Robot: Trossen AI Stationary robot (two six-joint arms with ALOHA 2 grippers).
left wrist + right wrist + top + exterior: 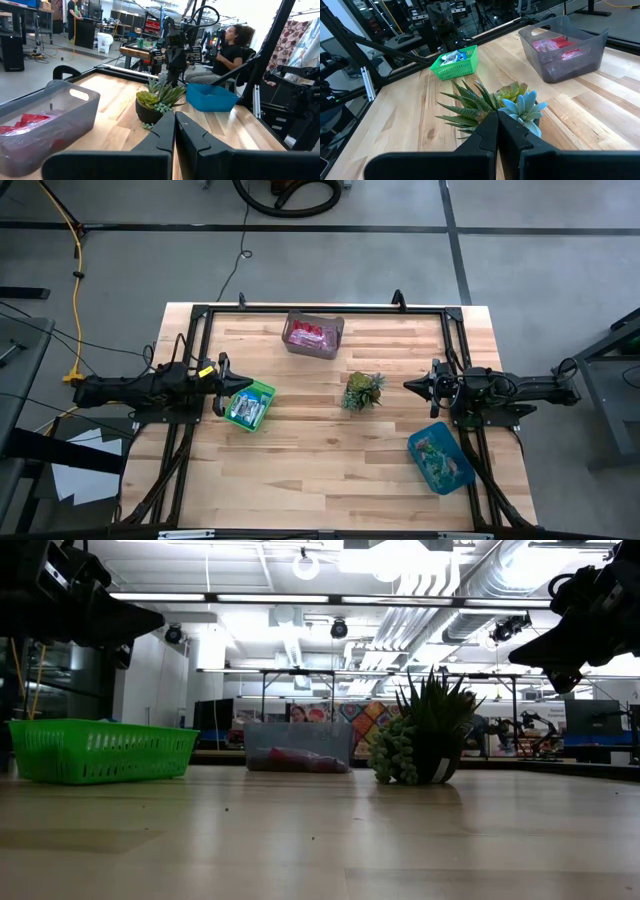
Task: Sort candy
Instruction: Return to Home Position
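Candy lies in three bins: grey bin at far edge, green bin toward left edge, blue bin toward right edge. Left tool and right tool hover above the surface, fingers pressed together, empty.

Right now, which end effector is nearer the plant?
Right. The right end effector hangs just beside the plant; the left end effector is farther off, over the green bin's edge.

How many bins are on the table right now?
3. A green bin on the left side, a grey see-through bin mid-table at the far edge, and a blue bin on the right, near side. None looks hidden.
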